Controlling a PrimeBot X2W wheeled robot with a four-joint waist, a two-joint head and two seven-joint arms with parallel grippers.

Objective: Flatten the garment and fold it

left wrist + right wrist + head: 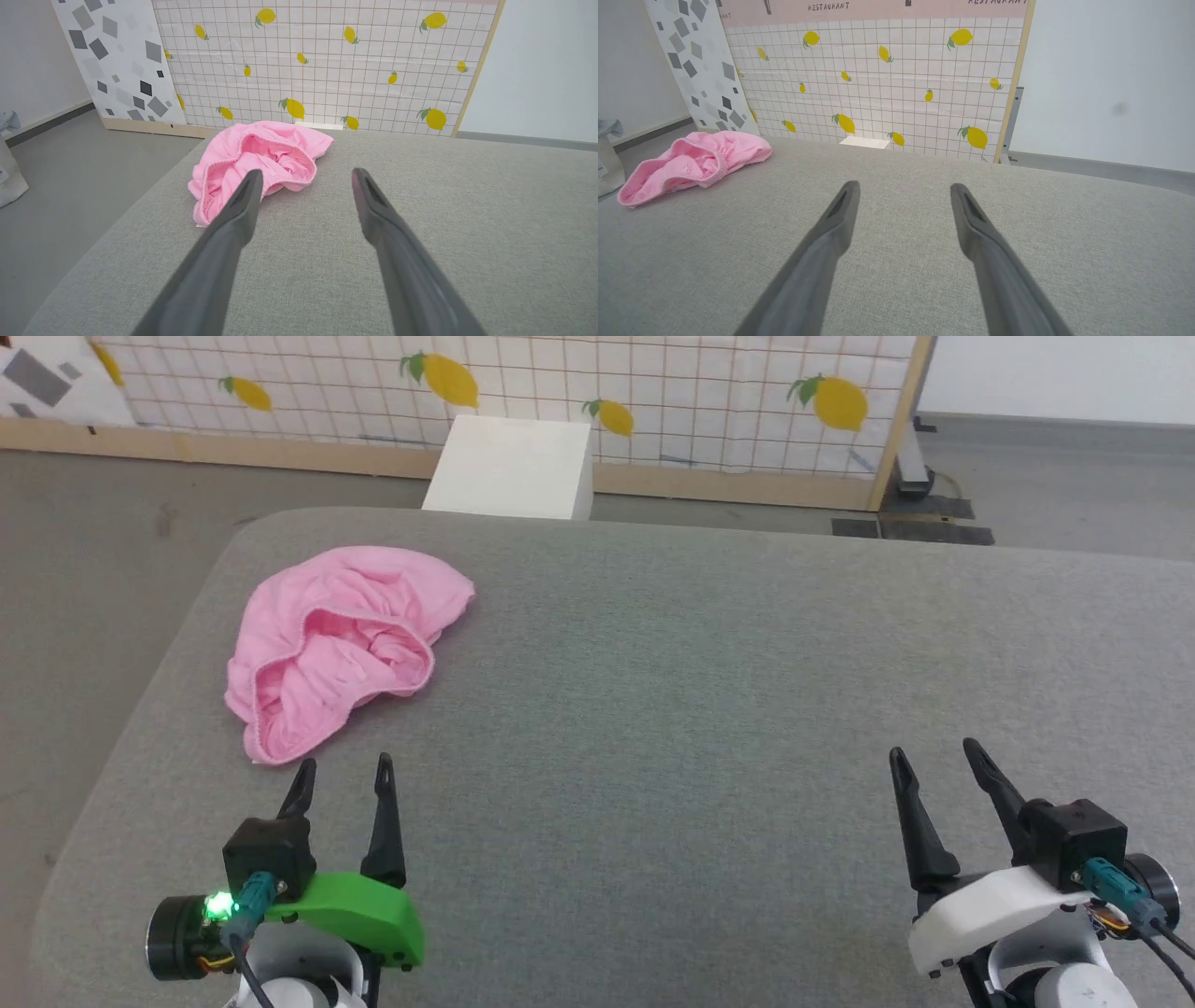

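Note:
The garment is a light pink crumpled heap with a gathered elastic waistband gaping toward me, lying on the far left part of the grey padded table. It also lies ahead in the left wrist view as the garment and at the far left in the right wrist view as the garment. My left gripper stands open just short of its near edge, with nothing between the fingers. Far to the right, my right gripper is open and empty over bare table.
A white box stands on the floor just beyond the table's far edge. Behind it runs a lemon-print grid screen with a wooden frame. The table's left edge drops to grey floor close beside the garment.

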